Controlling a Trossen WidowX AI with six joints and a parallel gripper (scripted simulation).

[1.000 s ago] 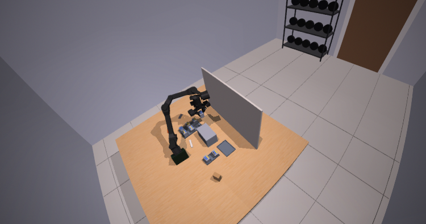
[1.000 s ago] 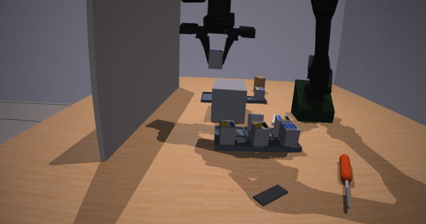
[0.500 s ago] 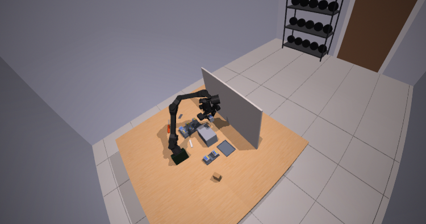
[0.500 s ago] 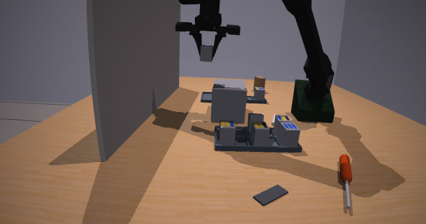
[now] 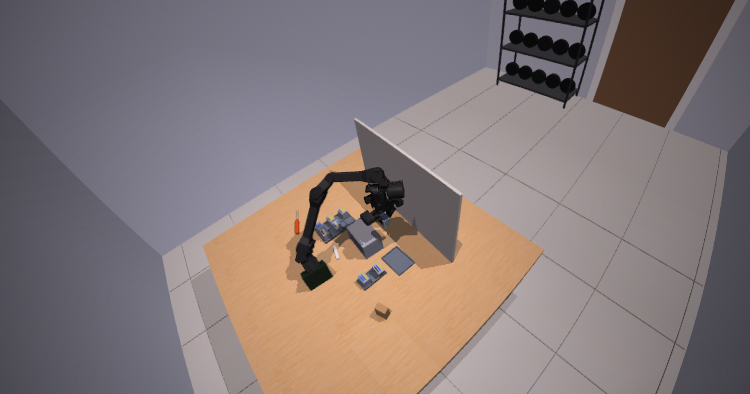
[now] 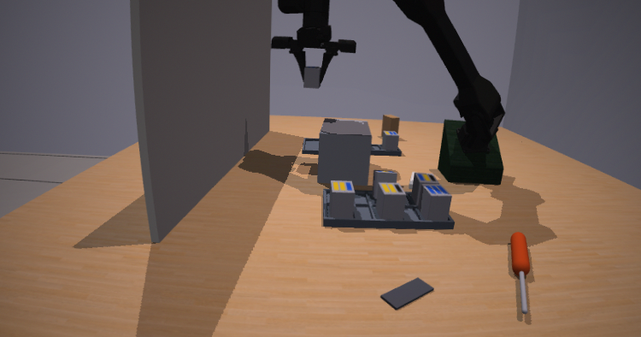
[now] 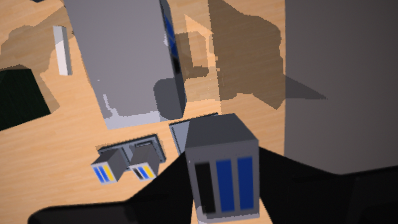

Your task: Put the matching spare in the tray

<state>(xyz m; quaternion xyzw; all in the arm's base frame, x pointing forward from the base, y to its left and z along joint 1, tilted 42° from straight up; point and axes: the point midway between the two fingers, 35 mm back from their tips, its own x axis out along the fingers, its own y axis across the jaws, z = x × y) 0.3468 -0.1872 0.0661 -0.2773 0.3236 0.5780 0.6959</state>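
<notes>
My gripper (image 5: 384, 218) (image 6: 312, 77) (image 7: 217, 150) is shut on a grey spare (image 6: 312, 78) (image 7: 222, 182) whose face shows one black and two blue bars. It holds the spare high above the table, between the large grey unit (image 5: 363, 234) (image 6: 344, 157) (image 7: 117, 55) and the upright panel. A side face of the large unit, seen at a steep angle in the wrist view, shows blue and black marks. The flat blue-grey tray (image 5: 398, 260) (image 6: 310, 144) (image 7: 178, 136) lies beyond that unit; no spare shows in it. The held spare partly hides it in the wrist view.
Several spares stand in the large rack (image 6: 387, 223). Two more stand in the small rack (image 5: 375, 281) beside the tray. The panel (image 5: 419, 197) (image 6: 202, 88) (image 7: 345, 90) rises close beside my gripper. A screwdriver (image 6: 520, 254), dark plate (image 6: 407, 293), white bar (image 7: 62, 50) and brown block (image 5: 382, 311) lie about.
</notes>
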